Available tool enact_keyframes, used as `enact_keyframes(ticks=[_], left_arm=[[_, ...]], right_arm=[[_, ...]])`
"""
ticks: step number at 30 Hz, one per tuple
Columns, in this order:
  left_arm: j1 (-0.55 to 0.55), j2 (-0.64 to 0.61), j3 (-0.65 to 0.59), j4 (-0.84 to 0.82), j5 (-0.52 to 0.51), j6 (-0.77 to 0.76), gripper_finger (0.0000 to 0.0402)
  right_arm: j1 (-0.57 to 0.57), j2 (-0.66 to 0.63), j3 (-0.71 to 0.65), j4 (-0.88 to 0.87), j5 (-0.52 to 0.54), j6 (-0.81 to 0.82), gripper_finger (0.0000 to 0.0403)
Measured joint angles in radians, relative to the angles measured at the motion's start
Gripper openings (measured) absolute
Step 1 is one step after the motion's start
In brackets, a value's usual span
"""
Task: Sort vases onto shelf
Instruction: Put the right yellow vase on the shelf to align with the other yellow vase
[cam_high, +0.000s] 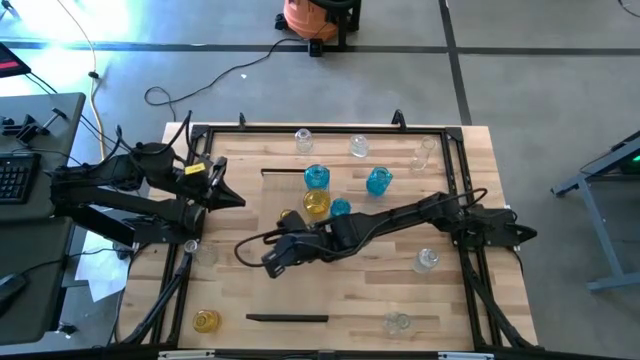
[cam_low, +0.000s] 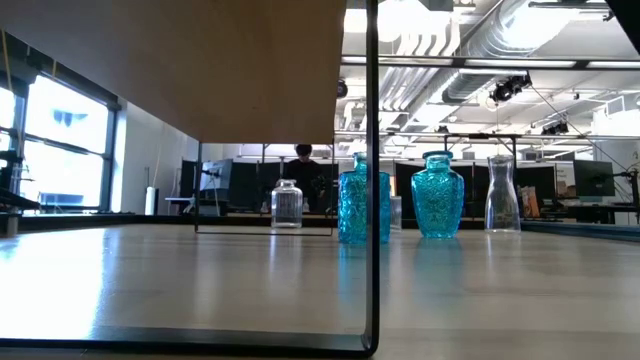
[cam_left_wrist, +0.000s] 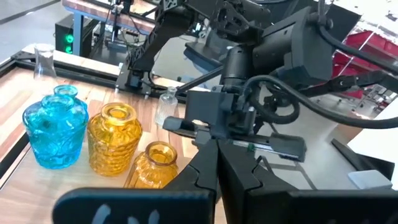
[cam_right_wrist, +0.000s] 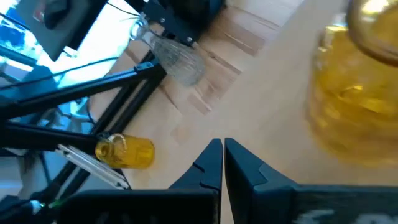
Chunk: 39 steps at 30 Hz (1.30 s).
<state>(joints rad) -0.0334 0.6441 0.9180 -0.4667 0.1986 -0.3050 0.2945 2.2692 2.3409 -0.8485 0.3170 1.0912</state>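
The shelf (cam_low: 200, 60) is a pale panel on a thin dark frame, and it fills the low view's top left. From above, its dark end strips (cam_high: 287, 318) mark it on the table's middle left. Two yellow vases (cam_high: 316, 203) (cam_high: 288, 217) and a blue one (cam_high: 340, 208) cluster near its far end. Two more blue vases (cam_low: 360, 198) (cam_low: 437, 195) stand on the table behind. My right gripper (cam_high: 268, 262) (cam_right_wrist: 222, 152) is shut, hovering just short of the yellow pair (cam_right_wrist: 354, 106) and holding nothing. At the table's left edge, my left gripper (cam_high: 240, 200) (cam_left_wrist: 217, 158) is also shut and holds nothing.
Clear vases stand along the far edge (cam_high: 303, 140) (cam_high: 360, 147) (cam_high: 425, 152) and at the near right (cam_high: 427, 260) (cam_high: 397, 322). A yellow vase (cam_high: 206, 320) (cam_right_wrist: 124, 152) sits at the near left corner. A black frame (cam_high: 450, 135) rims the table.
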Motion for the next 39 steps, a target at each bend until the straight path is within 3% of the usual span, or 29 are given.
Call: enact_keyframes(ticks=[17,39], left_arm=[[0.0,0.001,0.0,0.0,0.0,0.0,0.0],[0.0,0.0,0.0,0.0,0.0,0.001,0.0]], right_arm=[[-0.002,0.005,0.0,-0.013,0.133,0.031,0.0],[-0.061,0.005,0.0,-0.044,0.15,-0.059,0.0]])
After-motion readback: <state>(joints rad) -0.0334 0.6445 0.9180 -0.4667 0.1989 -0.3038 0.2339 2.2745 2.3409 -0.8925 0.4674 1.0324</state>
